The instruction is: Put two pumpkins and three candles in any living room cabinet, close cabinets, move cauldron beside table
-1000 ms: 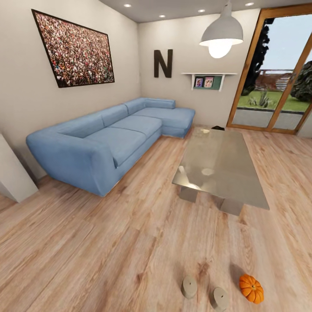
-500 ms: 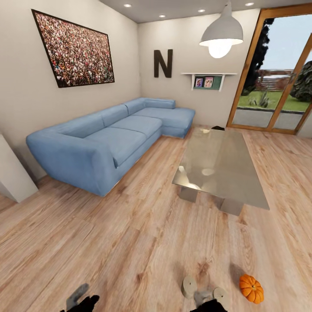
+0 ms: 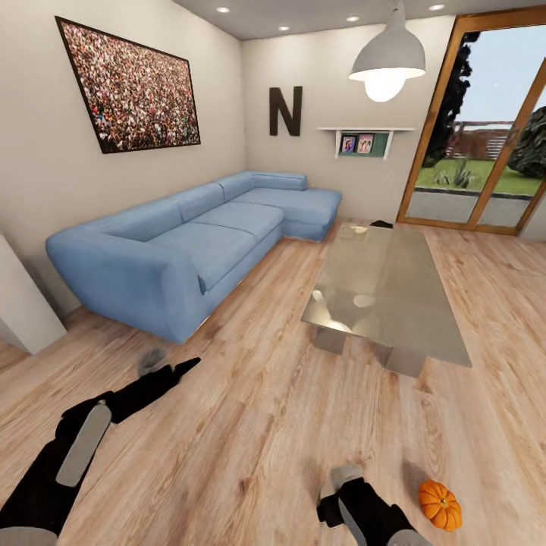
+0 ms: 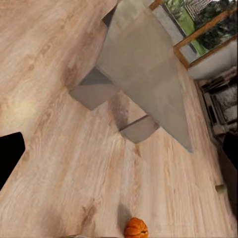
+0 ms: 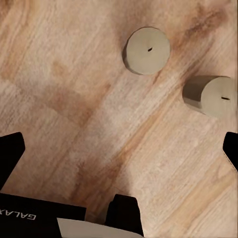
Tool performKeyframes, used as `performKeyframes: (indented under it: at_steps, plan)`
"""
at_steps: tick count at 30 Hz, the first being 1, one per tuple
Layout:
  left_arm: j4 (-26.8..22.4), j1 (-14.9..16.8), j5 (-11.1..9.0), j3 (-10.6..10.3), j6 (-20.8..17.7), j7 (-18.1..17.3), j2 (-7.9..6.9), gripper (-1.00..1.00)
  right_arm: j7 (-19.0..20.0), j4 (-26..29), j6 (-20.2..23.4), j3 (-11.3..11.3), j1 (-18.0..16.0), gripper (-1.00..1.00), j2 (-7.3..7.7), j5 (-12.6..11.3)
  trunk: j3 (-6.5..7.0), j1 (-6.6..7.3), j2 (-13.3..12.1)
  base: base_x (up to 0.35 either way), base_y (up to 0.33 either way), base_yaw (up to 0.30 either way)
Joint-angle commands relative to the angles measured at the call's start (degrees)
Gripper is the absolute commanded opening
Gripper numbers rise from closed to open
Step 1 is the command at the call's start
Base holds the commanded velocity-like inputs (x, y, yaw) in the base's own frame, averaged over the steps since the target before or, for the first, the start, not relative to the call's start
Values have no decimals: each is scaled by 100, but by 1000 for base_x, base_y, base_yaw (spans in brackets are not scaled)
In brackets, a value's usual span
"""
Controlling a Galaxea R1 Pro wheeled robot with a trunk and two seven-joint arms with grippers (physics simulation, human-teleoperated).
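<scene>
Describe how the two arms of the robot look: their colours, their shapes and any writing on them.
Both arms are mostly black with rounded segments. The left arm carries a long pale grey panel on its forearm and narrows to a dark end effector with a grey part near its tip. The right arm is black with a grey panel too. In the right wrist view, white "GALAX" lettering appears upside down on a black housing.

Your head camera looks forward and down across the room, the glass table (image 3: 387, 292) mid-distance ahead. Your left wrist camera looks obliquely from higher up at that same table (image 4: 144, 64) and the pumpkin (image 4: 136, 228) near it, which the head view (image 3: 439, 505) shares. Your right wrist camera faces straight down, close over two candles (image 5: 147, 50).
</scene>
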State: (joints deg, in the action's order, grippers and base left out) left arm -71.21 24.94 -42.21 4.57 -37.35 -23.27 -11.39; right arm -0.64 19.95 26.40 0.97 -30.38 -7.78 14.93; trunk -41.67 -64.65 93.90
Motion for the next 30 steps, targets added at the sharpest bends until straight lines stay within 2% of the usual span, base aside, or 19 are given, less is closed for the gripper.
performKeyframes:
  at_steps: [1,2,3,4,7,9,10,13,22,26,29,30]
  plan:
    - [-255,0,-168,24,-4,-36,-1,100,-54,0,2,0,-17,100,-5,-3,0,0,0,0,0,0]
    - [-476,2,-470,54,-2,-76,-5,100,-100,-2,0,3,-32,100,-9,-5,0,0,0,0,0,0]
    - [-649,5,-899,66,7,-137,-14,100,-140,-4,0,6,-41,100,-6,-23,0,0,0,0,0,-5]
    - [-696,5,-1043,67,12,-176,-17,100,-155,-2,2,7,-43,100,-5,-35,1,0,0,0,0,-46]
    - [-762,2,-1270,48,25,-302,-13,100,-185,36,5,8,-46,100,-6,-46,11,0,0,0,0,-144]
    - [-774,2,-1313,28,20,-410,11,100,-186,26,3,21,-47,100,-3,-61,21,0,0,0,0,-217]
    - [-778,2,-1327,22,13,-624,45,100,-177,3,-1,35,-47,100,18,-72,27,0,0,0,0,-237]
    - [-750,2,-1329,22,12,-934,60,100,-166,-10,-3,43,-47,100,29,-77,44,0,0,0,0,-241]
    - [-611,2,-1299,-18,52,-994,86,100,-152,-66,-3,59,-47,100,31,-99,96,0,0,0,0,-243]
    - [-605,2,-1291,-116,58,-995,165,100,-155,-69,-3,72,-47,100,31,-105,119,0,0,0,0,-243]
    - [-605,2,-1290,-160,58,-996,188,100,-169,-76,-3,83,-47,100,31,-174,136,0,0,0,0,-243]
    - [-604,2,-1290,-184,60,-996,193,100,-181,-77,-3,120,-47,100,34,-273,142,0,0,0,0,-244]
